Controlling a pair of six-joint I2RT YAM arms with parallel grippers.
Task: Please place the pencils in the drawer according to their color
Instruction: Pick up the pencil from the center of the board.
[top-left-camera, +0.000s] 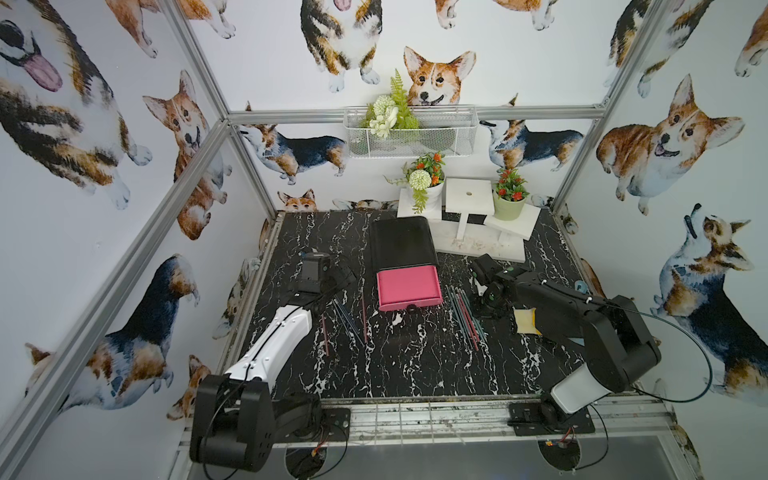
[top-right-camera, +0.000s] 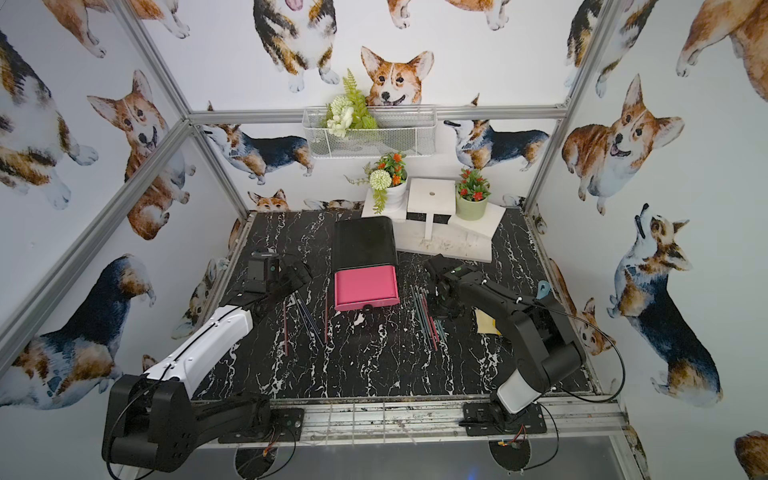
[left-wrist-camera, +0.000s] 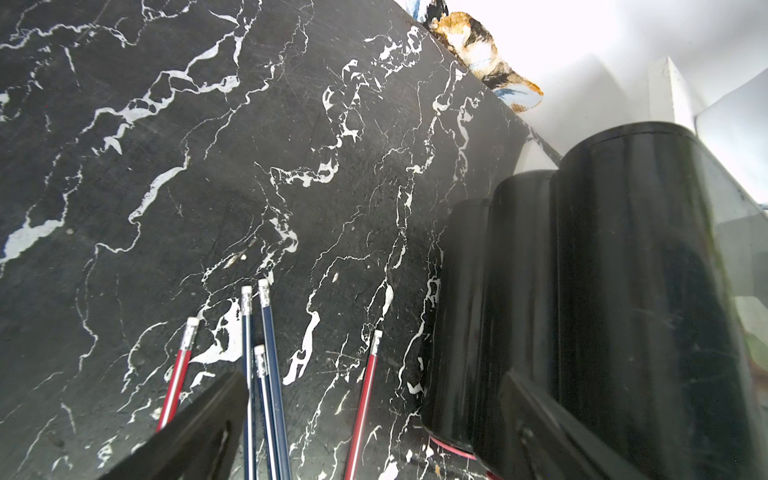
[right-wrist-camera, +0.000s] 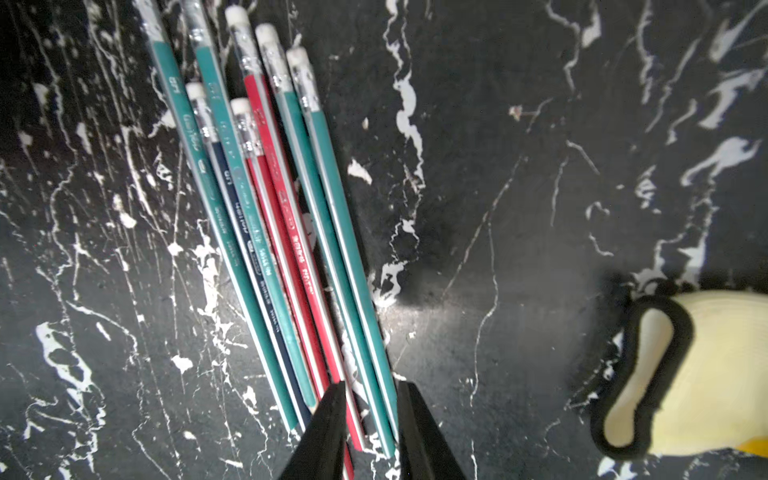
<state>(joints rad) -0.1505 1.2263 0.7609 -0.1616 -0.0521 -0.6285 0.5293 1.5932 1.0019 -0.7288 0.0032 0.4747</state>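
pencils (top-left-camera: 467, 316): thin straight sticks with silver side stripes, crimped metal collars and white rubber ends. all lie on the table (top-left-camera: 415, 365), in two lots flanking the drawer (top-left-camera: 409, 289).

right lot (right-wrist-camera: 291, 232): seven in a tight fan, four green, two red, one dark blue.

left lot (left-wrist-camera: 271, 345): three dark blue close together, one red on either side, set apart.

right pincer (right-wrist-camera: 372, 386): narrow. its flat black fingers (right-wrist-camera: 328, 428) stand either side of the pointed ends of two green pencils and one red. whether they press on them cannot be told.

left pincer (left-wrist-camera: 372, 374): spread wide above the left lot, holding nothing.

drawer: smooth pink tray with a small dark knob, pulled out toward the arms from a glossy black cabinet (top-left-camera: 401, 243) with rounded corners.

table: black surface with white marble veining, scuffed in places.

yellow cloth (right-wrist-camera: 706, 374): pale, soft, with a black-edged opening, lying well apart from the right lot.
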